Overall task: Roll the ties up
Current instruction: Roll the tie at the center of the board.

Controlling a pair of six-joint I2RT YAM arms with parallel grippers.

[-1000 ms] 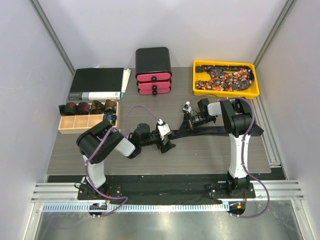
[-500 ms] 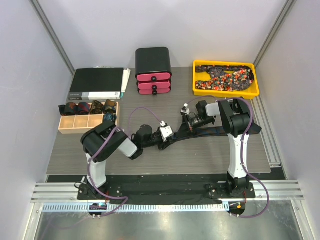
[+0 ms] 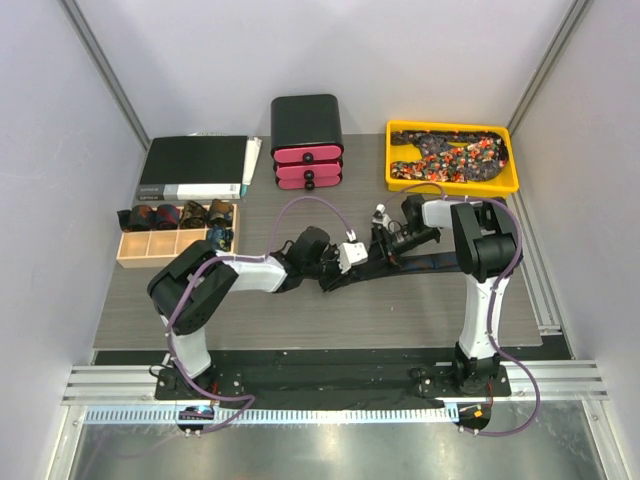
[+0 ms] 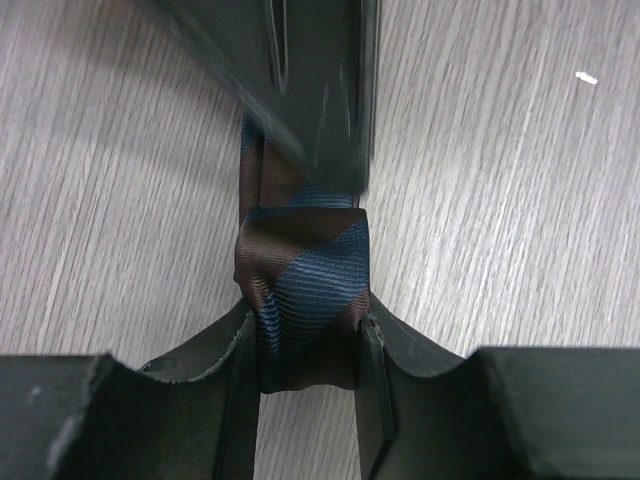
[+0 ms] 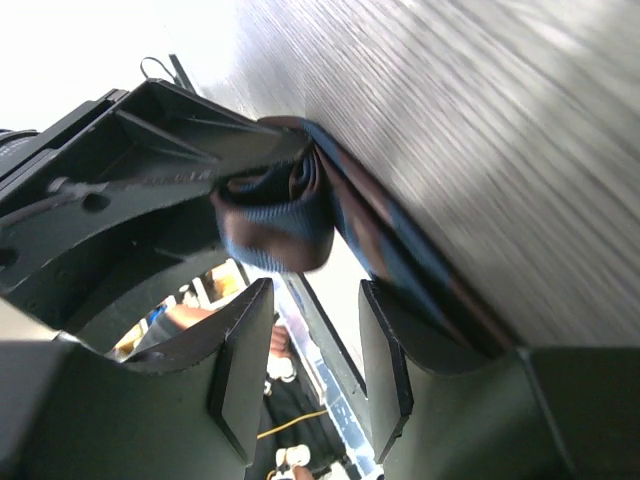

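Observation:
A blue and brown striped tie (image 3: 445, 263) lies across the table's middle, its left end rolled into a small coil (image 4: 305, 270). My left gripper (image 4: 305, 345) is shut on that coil, one finger pressing each side. In the top view the left gripper (image 3: 365, 265) meets the right gripper (image 3: 388, 248) at the coil. My right gripper (image 5: 312, 300) is open, with nothing between its fingers. The coil (image 5: 270, 225) sits just past its tips, and the tie's flat length (image 5: 410, 270) runs along the table beside them. One of the right gripper's fingers (image 4: 310, 90) crosses the tie above the coil.
A yellow tray (image 3: 450, 186) at the back right holds speckled ties (image 3: 450, 155). A wooden box (image 3: 160, 245) at the left holds several rolled ties. A black and pink drawer unit (image 3: 307, 140) and a black binder (image 3: 195, 165) stand at the back.
My right gripper has opened and let go of the coil. My left gripper has closed on the coil, and the left arm has reached further right and back.

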